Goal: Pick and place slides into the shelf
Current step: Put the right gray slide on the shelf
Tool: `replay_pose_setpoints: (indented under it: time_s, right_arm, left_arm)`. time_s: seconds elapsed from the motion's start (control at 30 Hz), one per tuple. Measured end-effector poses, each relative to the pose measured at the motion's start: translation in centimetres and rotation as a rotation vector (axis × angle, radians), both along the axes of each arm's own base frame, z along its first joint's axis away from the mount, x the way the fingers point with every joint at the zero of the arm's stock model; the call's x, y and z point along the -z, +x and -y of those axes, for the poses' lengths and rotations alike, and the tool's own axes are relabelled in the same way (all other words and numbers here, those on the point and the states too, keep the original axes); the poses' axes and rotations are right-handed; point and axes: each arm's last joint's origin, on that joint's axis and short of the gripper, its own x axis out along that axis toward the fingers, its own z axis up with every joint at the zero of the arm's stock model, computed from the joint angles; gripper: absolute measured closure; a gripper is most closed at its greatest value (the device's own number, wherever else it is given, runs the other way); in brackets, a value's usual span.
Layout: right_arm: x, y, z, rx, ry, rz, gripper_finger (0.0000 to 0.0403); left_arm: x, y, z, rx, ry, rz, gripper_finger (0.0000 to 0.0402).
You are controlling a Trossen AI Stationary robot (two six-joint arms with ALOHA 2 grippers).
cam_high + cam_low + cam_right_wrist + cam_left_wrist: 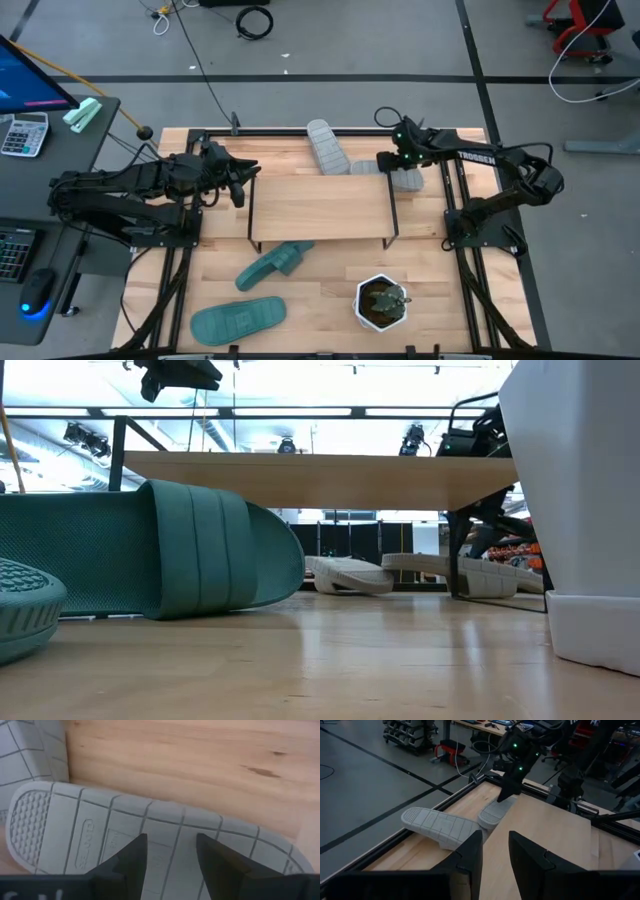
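Spanning wooden table [330,290]: shelf [320,205] (grey floor around).

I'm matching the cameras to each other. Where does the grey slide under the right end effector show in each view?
High: grey slide at the shelf's back right corner.
Low: far right, beyond the shelf leg.
Left wrist: centre, under the right end effector.
Right wrist: sole spans the lower half.
Shared landmark: the shelf.

I see the wooden tabletop [430,300] carrying the shelf [320,205], two teal slides [275,263] [238,320] and a potted plant [382,302]; one of two grey slides [326,148] [405,180] lies beneath my right claw [384,160].
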Motion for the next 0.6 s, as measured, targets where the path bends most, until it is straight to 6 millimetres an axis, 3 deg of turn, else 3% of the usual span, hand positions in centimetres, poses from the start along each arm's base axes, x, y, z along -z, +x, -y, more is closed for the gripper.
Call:
replay_pose_setpoints:
  time_s: [0.37,0.6]
  right_arm:
    - [-0.5,0.0,-0.3,-0.014,-0.03,-0.004,0.0226]
    - [-1.6,-1.2,0.6,0.039,-0.107,-0.031,0.0226]
  left_arm:
    - [0.1,0.0,0.0,0.0,0.0,-0.015,0.03]
    - [0.2,-0.1,0.0,0.0,-0.001,-0.021,0.0302]
